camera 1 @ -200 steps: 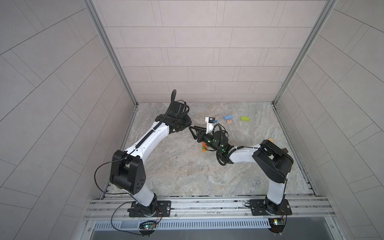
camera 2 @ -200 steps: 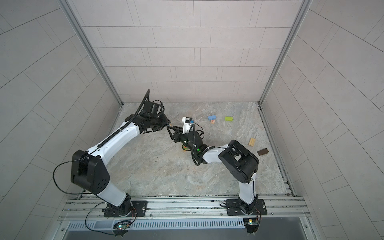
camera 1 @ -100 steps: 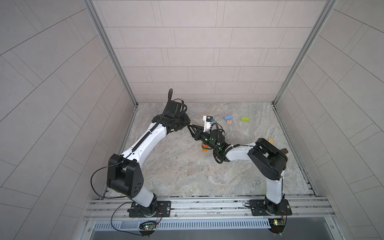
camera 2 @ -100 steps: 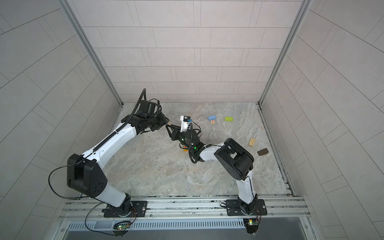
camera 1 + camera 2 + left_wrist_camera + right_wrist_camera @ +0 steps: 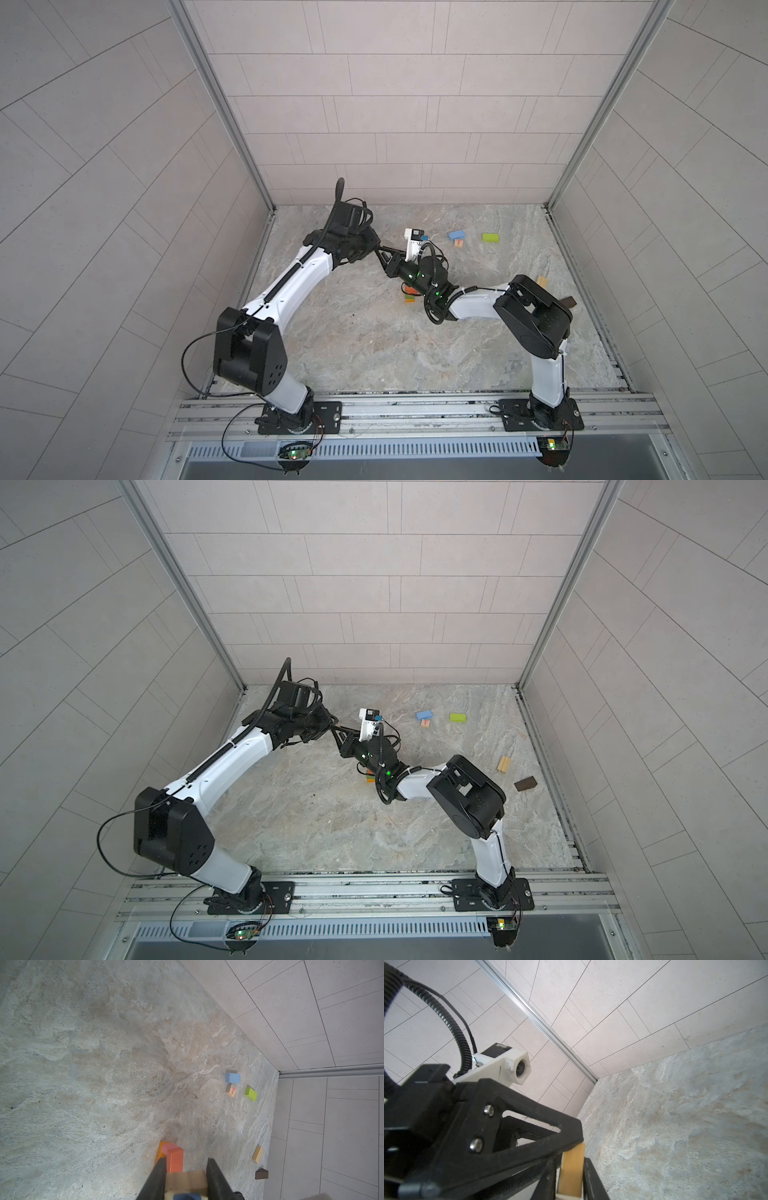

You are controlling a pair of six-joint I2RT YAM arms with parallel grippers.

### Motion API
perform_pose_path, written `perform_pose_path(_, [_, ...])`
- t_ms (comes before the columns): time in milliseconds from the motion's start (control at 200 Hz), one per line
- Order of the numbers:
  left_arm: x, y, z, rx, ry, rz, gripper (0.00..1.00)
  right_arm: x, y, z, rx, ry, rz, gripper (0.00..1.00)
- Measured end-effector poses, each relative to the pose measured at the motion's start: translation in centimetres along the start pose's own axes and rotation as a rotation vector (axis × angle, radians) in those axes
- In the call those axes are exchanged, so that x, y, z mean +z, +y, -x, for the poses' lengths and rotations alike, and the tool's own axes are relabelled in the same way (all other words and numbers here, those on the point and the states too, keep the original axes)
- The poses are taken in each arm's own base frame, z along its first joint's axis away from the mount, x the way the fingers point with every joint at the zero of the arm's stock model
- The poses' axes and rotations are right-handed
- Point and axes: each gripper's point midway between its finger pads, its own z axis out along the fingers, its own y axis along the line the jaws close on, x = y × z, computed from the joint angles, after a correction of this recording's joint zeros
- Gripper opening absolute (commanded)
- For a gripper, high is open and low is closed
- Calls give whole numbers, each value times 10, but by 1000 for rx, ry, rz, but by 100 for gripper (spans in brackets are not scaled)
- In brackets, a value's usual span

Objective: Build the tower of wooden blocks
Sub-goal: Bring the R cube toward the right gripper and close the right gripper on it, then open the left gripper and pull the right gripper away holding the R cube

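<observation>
A tan wood block point(image 5: 187, 1181) is gripped from both sides, held above the floor. My left gripper point(image 5: 186, 1160) is shut on it, and my right gripper point(image 5: 571, 1159) is shut on the same tan block point(image 5: 572, 1167). In both top views the two grippers meet tip to tip, left gripper point(image 5: 379, 252) against right gripper point(image 5: 385, 262), hiding the block. The tower point(image 5: 171, 1157), an orange base with pink and orange-red pieces, stands on the floor just below; in a top view the tower point(image 5: 410, 296) is mostly hidden under my right arm.
Loose blocks lie at the back right: blue point(image 5: 456, 235), a tan cube with a red T point(image 5: 459, 244) and lime point(image 5: 491, 237). A tan block point(image 5: 541, 281) and a dark brown one point(image 5: 568, 302) lie by the right wall.
My right gripper's jaws have closed in onto the tan block that the left gripper holds. The left arm has shifted slightly; the meeting point has barely moved.
</observation>
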Motion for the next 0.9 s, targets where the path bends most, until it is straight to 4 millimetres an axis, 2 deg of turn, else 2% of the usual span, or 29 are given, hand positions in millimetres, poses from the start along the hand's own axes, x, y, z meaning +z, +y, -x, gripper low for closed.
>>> perform_pose_path(80, [0, 0, 0, 0, 0, 0, 24, 0, -1, -1, 3, 0, 0, 21])
perform_pose_path(195, [-1, 0, 0, 0, 1, -2, 24, 0, -2, 0, 17, 0, -3, 9])
perform_pose_path(290, [-1, -1, 1, -1, 0, -5, 27, 1, -3, 1, 29, 3, 2, 6])
perform_pose_path(350, [-1, 0, 0, 0, 0, -4, 38, 1, -3, 1, 32, 5, 1, 4])
perform_pose_path(465, [-2, 3, -1, 7, -1, 2, 68, 0, -7, -3, 32, 30, -10, 2])
perform_pose_path(530, [-6, 4, -1, 11, -10, 8, 91, -1, -15, -9, 31, 67, -36, 2])
perform_pose_path(580, [-10, 6, 0, 24, -21, 14, 99, -3, -23, -12, 26, 107, -67, 2])
perform_pose_path(761, [-39, 18, -3, 43, -84, 30, 100, -25, -36, -5, -24, 271, -185, 2])
perform_pose_path(901, [-48, 44, -20, 40, -92, 56, 100, -39, -33, 18, -97, 408, -252, 1])
